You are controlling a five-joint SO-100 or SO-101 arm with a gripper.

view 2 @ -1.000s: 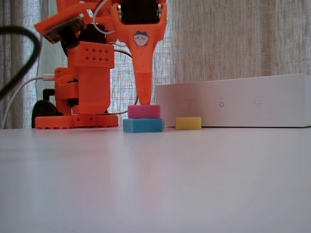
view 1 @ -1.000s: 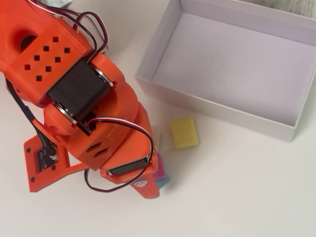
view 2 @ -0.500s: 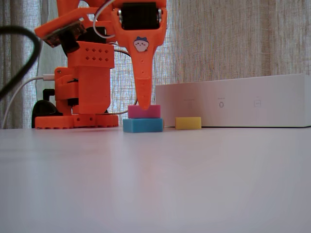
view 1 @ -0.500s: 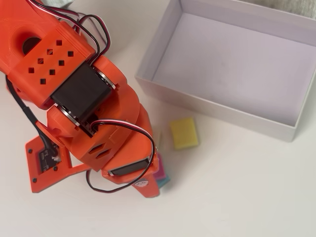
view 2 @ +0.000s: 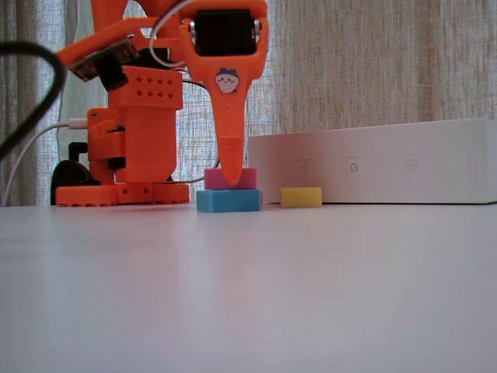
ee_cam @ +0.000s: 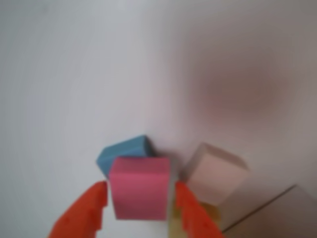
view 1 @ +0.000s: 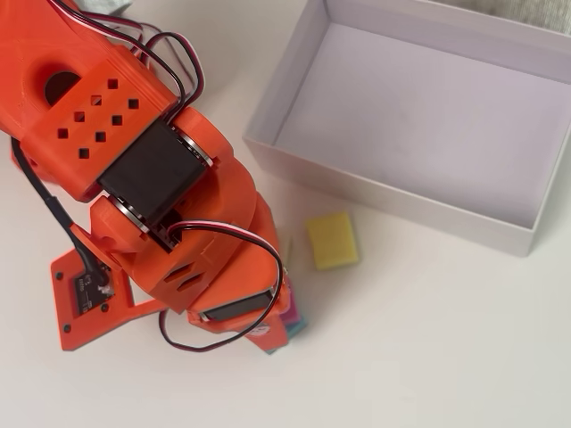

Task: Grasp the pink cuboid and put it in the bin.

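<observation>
Closest to your wrist camera, the orange gripper (ee_cam: 140,208) is open just wider than the pink cuboid (ee_cam: 138,193), one finger on each side, and you can't tell if they're actually touching it yet. The pink cuboid (view 2: 230,179) is a flat, matte, foam-looking block sitting stacked on the blue block (view 2: 228,200), with the yellow block (view 2: 300,196) lying on the white table (view 2: 248,295) just beside them. Further back, the bin (view 1: 406,192), a shallow white cardboard box with low walls, has nothing in it.
</observation>
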